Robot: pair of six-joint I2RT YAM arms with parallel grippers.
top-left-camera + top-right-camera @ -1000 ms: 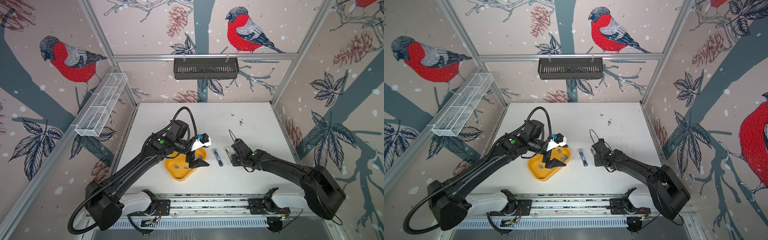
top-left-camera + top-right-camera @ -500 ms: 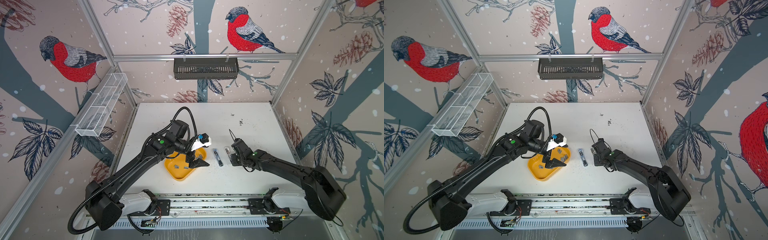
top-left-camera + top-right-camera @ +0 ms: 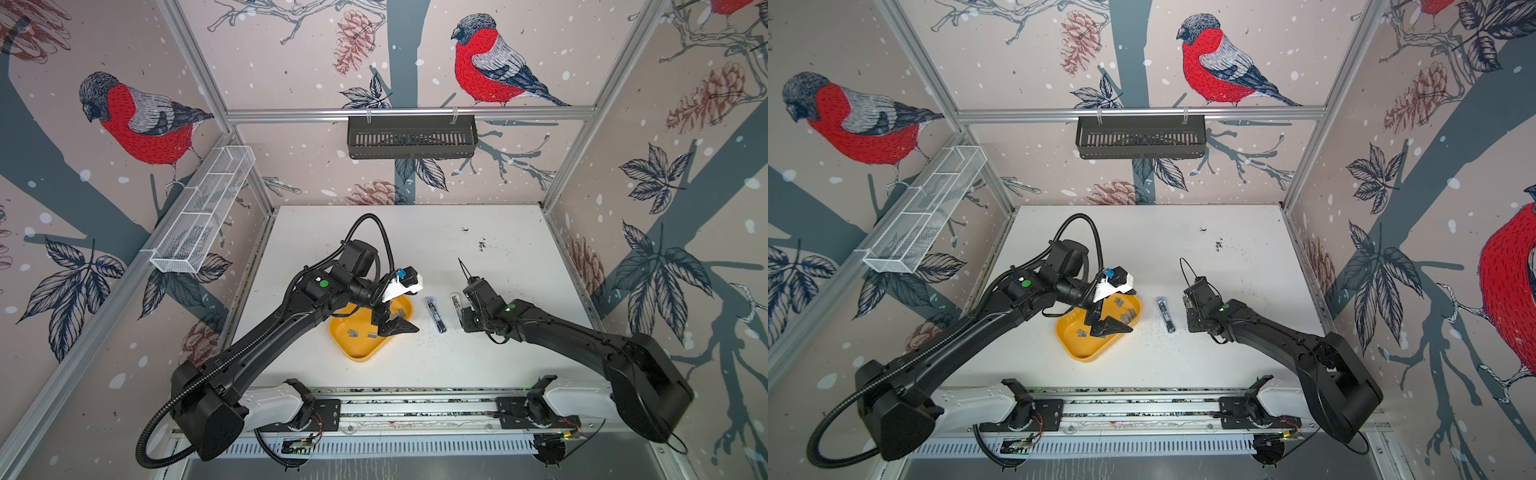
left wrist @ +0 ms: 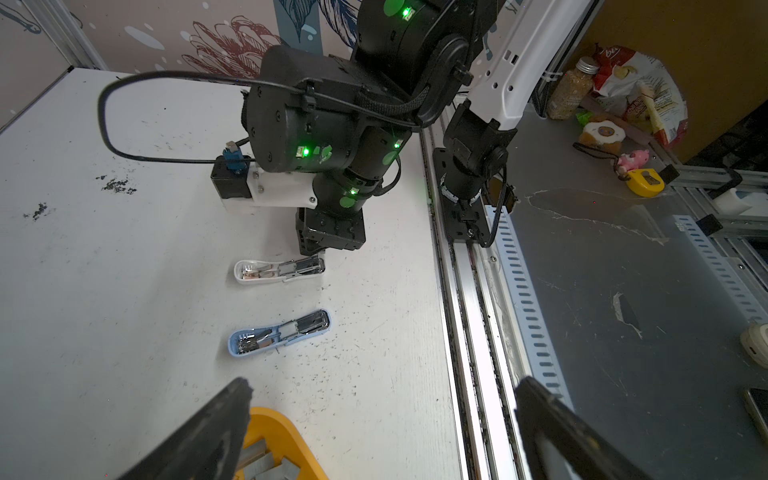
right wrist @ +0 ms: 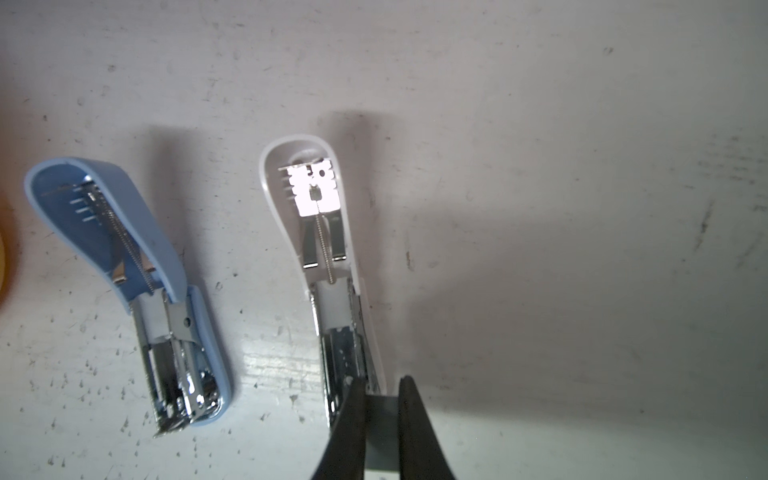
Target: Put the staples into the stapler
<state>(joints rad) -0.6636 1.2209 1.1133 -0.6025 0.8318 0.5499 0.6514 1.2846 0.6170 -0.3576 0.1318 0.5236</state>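
Your left hand hangs released, jaws spread wide, over the yellow tray on the side that faces the staplers. Loose staples lie scattered on the tray floor, some right under the fingers. The tray sits near the front rail, so you have little room on that side.

Your right hand is clenched on a short grey strip of staples, and its tips are at the metal end of the white stapler. That stapler lies flipped open on the worktop. The blue stapler lies just beside it, also open, and the two are apart, not touching. Only a narrow lane separates the blue stapler from the tray's edge.

The widest open room is the far half of the worktop, up to the back wall. There is also a free band to the right of the right arm, up to the side frame.

In both top views the right wrist covers its own fingertips. In a top view the white stapler shows only as a sliver beside that wrist. In the right wrist view the strip's lower end shows just above the frame edge and a finger overlaps the stapler's channel. You cannot tell whether the strip is seated in the channel or only held against it. In the left wrist view the tray is cut off at the frame edge and one finger hides part of it.
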